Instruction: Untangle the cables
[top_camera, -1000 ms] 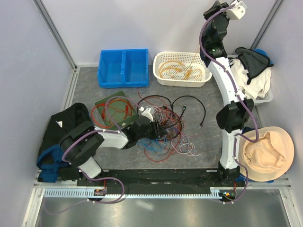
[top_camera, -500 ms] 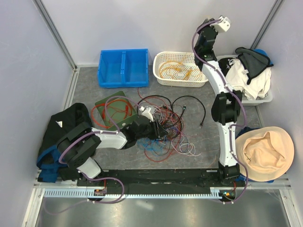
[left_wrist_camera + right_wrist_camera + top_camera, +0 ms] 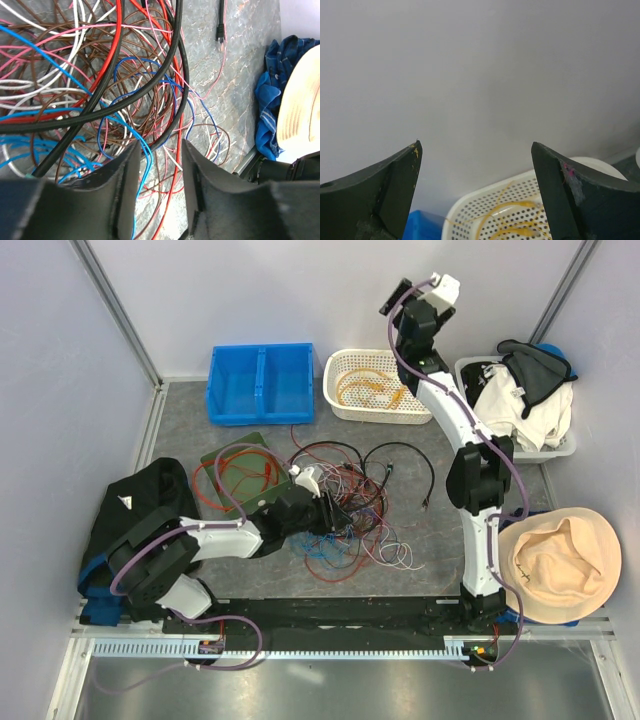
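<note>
Top external view: right end effector has swung above the white basket and released, empty, so work returns to the cables tangled nearside of it, around the part-open left end effector.

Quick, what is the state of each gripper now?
Left gripper: open, thin cables passing loose between its jaws.
Right gripper: wide open, empty.

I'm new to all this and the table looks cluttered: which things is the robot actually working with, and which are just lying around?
Job: tangled cables; orange cables in the white basket; left gripper among the tangle.
Lying about: blue bin; straw hat; heap of clothes; black garment.
</note>
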Controlling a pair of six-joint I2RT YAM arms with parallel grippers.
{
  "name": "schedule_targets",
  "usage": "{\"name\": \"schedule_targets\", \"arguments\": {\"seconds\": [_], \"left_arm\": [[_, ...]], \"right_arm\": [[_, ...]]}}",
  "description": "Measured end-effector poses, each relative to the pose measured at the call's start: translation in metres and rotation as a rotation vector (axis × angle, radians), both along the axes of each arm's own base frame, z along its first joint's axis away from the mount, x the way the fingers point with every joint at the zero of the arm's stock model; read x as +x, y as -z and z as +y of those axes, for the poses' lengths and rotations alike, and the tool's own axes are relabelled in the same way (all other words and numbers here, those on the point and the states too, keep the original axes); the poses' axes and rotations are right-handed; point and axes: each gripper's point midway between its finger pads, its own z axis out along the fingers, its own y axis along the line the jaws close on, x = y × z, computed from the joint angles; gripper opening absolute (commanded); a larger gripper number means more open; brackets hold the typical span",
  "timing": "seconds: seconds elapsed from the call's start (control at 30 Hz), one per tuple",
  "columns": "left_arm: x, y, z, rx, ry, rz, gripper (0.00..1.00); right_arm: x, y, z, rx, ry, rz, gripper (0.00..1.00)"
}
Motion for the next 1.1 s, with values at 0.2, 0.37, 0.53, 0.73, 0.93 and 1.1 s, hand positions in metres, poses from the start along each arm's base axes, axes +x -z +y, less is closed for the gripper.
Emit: {"name": "schedule_targets", "arguments": {"seconds": [0.2,0.37,0.53,0.73,0.93,1.1], "left_arm": [[-0.007,0.002,0.008,0.039,-0.016,0.032,0.51],[-0.016,0.003,0.012,0.061,-0.011,0.056,0.54],[-0.018,-0.016,0.017,0.037,-0.026,0.018,0.68],[-0.011,-0.033,0.024,0.055,-0.073,-0.003,0.75],[-0.007,-0.036,0.028,0.103,-0.101,0.013,0.69],[-0.01,-0.031,0.033,0.132,-0.103,0.03,0.62]], "right_arm": [[-0.025,-0.042,0.023,-0.016,-0.038,0.008,0.98],[-0.025,0.016,0.014,-0.009,-0.028,0.166,0.98],[-0.071,0.117,0.012,-0.012,-0.057,0.363,0.98],[-0.146,0.063,0.082,-0.016,-0.235,0.268,0.98],[-0.264,-0.038,0.115,0.097,-0.486,0.016,0.98],[-0.324,0.0,0.105,0.105,-0.556,0.033,0.98]]}}
